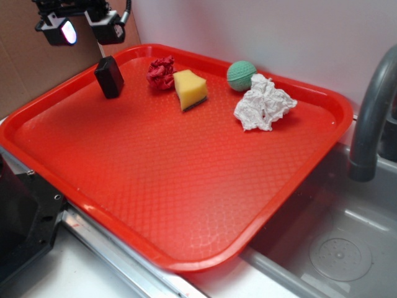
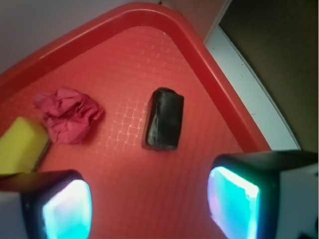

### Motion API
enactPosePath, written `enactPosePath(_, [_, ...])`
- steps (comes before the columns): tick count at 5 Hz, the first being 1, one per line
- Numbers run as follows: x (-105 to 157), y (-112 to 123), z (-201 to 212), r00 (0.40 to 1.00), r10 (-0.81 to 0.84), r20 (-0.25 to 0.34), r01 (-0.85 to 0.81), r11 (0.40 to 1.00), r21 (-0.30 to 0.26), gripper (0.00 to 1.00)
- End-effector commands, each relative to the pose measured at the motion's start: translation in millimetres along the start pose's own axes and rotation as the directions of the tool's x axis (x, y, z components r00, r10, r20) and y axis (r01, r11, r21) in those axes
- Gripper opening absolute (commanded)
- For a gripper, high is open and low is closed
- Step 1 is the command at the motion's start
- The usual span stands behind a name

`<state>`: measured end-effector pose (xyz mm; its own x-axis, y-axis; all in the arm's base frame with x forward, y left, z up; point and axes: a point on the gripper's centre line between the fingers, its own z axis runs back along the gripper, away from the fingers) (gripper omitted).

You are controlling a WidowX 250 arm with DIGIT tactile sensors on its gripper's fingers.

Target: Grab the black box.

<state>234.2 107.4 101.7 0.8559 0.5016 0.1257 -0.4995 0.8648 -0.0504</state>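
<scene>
The claw (image 2: 149, 204) hangs spread and empty above the black box (image 2: 163, 118), near the red tray's (image 1: 186, 205) far-left corner.

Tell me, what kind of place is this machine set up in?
Probably a kitchen-style test bench: a red tray sits over a grey sink with a faucet beside it. On the tray lie small household things: a black box, a yellow sponge and a crumpled white cloth.
</scene>
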Motion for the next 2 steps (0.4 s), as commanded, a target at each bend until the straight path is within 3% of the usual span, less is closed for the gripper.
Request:
enactPosePath(1, [5.6, 12.5, -23.1, 1.0, -0.005, -0.021, 0.005, 1.0, 0.015, 1.0])
enactPosePath(2, [8.7, 6.1, -26.7, 0.998, 0.021, -0.051, -0.021, 1.0, 0.008, 1.0])
